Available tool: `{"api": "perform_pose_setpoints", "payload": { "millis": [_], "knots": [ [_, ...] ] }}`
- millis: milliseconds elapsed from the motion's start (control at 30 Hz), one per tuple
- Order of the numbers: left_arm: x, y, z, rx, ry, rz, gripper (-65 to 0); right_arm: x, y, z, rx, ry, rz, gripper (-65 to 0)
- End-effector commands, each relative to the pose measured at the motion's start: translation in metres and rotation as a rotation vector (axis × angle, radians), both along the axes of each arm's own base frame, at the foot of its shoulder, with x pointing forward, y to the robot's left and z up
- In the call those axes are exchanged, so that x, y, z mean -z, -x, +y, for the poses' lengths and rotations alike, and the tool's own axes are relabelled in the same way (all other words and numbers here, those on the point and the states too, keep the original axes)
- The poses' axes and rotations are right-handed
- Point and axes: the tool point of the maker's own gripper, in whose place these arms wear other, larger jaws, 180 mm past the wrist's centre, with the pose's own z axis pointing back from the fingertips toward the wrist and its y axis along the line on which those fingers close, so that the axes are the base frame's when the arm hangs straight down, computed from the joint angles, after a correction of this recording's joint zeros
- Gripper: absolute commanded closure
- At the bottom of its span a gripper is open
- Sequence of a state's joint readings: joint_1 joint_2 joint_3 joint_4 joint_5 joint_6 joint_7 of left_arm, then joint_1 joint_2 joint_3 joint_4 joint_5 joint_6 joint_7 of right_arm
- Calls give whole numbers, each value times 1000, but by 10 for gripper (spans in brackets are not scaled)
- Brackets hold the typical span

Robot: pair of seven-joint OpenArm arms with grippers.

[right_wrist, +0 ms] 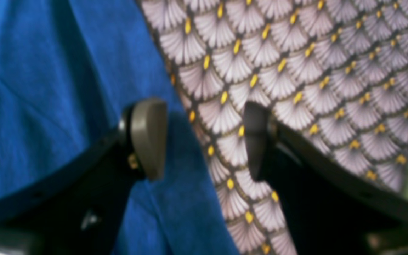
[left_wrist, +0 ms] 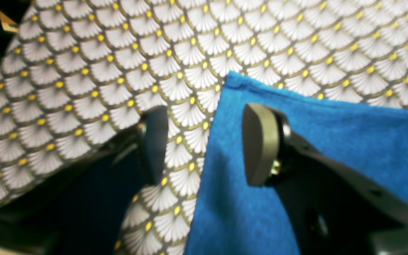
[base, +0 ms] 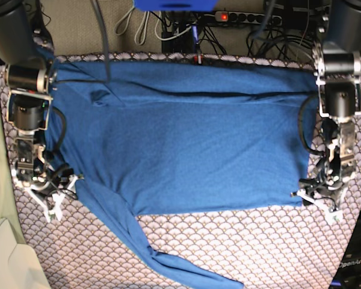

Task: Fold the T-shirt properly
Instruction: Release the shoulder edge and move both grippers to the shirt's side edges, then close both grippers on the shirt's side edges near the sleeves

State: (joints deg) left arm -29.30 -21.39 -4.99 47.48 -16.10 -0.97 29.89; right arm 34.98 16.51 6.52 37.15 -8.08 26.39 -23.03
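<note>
While the shirt (base: 186, 144) lies spread across the scallop cloth (base: 240, 247), body flat, one sleeve trails toward the near edge and ends in a twisted cuff. Left gripper (left_wrist: 204, 145) sits at the shirt's near corner on the base view's right: jaws spread, one pad (left_wrist: 257, 145) over blue fabric, the other over bare cloth, corner edge between them, nothing pinched. Right gripper (right_wrist: 200, 140) is at the opposite side edge, jaws likewise spread, straddling the shirt's border, one pad (right_wrist: 147, 138) above the blue. Cables (base: 228, 27) beyond the far edge.
</note>
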Motion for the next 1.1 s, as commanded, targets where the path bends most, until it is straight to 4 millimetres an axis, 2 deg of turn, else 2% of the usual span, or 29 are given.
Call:
{"api": "perform_pose_setpoints", "payload": {
  "millis": [0, 167, 400, 567, 667, 867, 900, 1067],
  "knots": [
    [-20, -12, 11, -20, -13, -53, -326, -23, -18, -7, 10, -4, -75, -350],
    [-5, -15, 9, -34, 3, -35, -326, -16, -18, 3, 2, -35, -90, -352],
    [-3, -16, 6, -34, 8, -42, -326, -14, -20, 16, -9, -55, -95, -349],
    [1, -17, -4, -27, 24, -39, -326, -1, -12, 24, -15, -68, -70, -343],
    [1, -17, -4, -30, 23, -40, -326, 8, -4, 25, -14, -69, -55, -263],
    [-2, -22, -11, -24, 20, -78, -326, 16, 4, 26, -18, -72, -54, -2],
    [-2, -23, -10, -26, 19, -85, -326, 18, 5, 26, -19, -71, -50, 0],
    [22, -15, -5, -53, 36, -34, -326, 19, 6, 26, -19, -71, -47, 0]
  ]
}}
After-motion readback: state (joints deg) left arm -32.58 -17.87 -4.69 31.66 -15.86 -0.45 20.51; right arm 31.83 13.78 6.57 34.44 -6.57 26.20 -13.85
